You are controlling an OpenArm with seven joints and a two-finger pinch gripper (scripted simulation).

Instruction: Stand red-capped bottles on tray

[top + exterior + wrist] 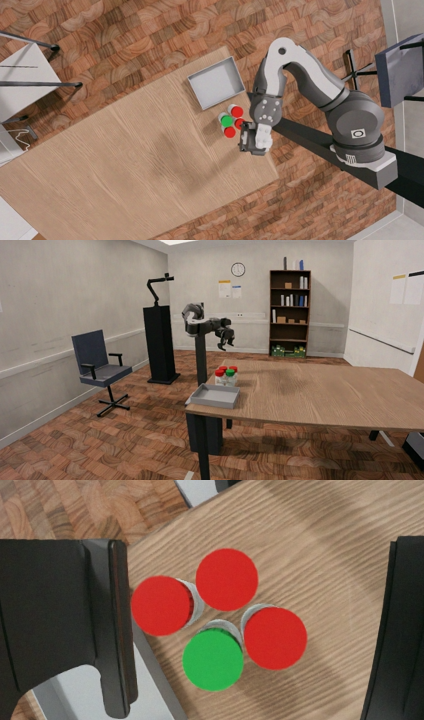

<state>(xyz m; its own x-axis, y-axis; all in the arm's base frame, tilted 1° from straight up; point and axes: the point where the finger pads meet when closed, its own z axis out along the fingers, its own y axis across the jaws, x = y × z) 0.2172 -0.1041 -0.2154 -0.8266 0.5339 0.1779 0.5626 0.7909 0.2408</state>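
Three red-capped bottles and a green-capped bottle (226,121) (230,372) (213,659) stand close together on the table. One red-capped bottle (236,111) (219,372) (162,605) is nearest the tray. Another red-capped bottle (238,123) (223,368) (227,580) is partly hidden by the gripper in the top view. A third red-capped bottle (229,132) (233,368) (275,638) is farthest from the tray. The grey tray (215,84) (218,394) (161,682) holds nothing. My gripper (244,137) (226,346) (235,642) is open and empty, well above the table.
The wooden table (133,148) (312,394) carries the tray at its corner, close beside the bottles. The tray has raised walls. The table's edge nearest the arm runs close to the bottles. An office chair (400,69) (102,367) stands away from the table.
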